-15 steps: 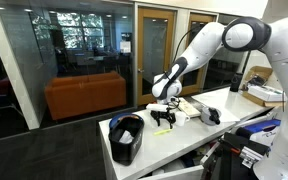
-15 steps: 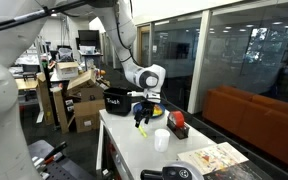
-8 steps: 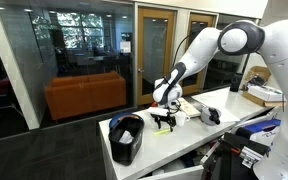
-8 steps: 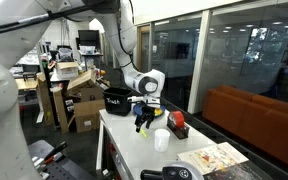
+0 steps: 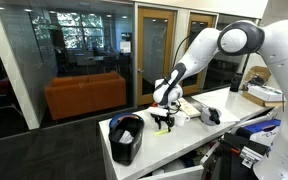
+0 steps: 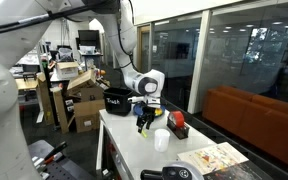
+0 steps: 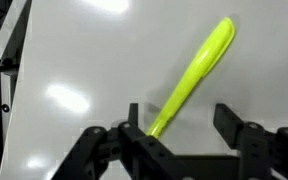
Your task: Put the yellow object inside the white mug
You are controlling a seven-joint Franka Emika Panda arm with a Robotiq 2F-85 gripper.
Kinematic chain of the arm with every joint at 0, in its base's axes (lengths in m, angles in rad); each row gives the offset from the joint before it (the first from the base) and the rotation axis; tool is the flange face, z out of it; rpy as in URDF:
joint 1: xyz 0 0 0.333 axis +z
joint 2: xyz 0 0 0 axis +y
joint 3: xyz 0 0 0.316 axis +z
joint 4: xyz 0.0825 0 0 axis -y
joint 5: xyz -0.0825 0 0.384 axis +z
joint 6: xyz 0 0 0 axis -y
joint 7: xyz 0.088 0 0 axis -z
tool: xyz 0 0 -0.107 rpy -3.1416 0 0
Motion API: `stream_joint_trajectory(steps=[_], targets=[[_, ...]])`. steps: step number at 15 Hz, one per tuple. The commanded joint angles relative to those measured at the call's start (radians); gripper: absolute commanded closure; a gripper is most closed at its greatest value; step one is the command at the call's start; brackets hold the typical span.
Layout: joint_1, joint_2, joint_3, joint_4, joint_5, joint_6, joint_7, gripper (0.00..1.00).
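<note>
The yellow object (image 7: 196, 72) is a thin yellow-green stick lying flat on the white table. In the wrist view it runs diagonally, and its lower end sits between my jaws, close to the left finger. My gripper (image 7: 181, 120) is open and low over it, not closed on it. In both exterior views the gripper (image 5: 164, 123) (image 6: 141, 124) points down at the table near the black bin. The white mug (image 6: 161, 139) stands on the table a short way from the gripper, toward the near end. It is not in the wrist view.
A black bin (image 5: 126, 138) (image 6: 116, 100) stands at one end of the table (image 5: 174, 140). A small red object (image 6: 176, 123) sits beside the mug. Printed sheets (image 6: 216, 159) lie at the other end. Cardboard boxes (image 6: 84, 95) stand beyond the table.
My gripper has come down a little toward the table over the yellow object. The mug and the bin have not moved.
</note>
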Motion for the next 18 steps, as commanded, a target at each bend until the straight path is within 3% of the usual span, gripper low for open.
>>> stream_joint_trajectory(steps=[1, 8, 13, 18], targets=[[-0.001, -0.006, 0.0, -0.015, 0.019, 0.042, -0.009, 0.52], [-0.004, -0.011, 0.002, -0.034, 0.02, 0.084, -0.017, 0.99], [0.004, -0.024, -0.007, -0.049, 0.012, 0.09, -0.008, 0.97], [0.079, -0.105, -0.079, -0.122, -0.056, 0.134, 0.061, 0.97]])
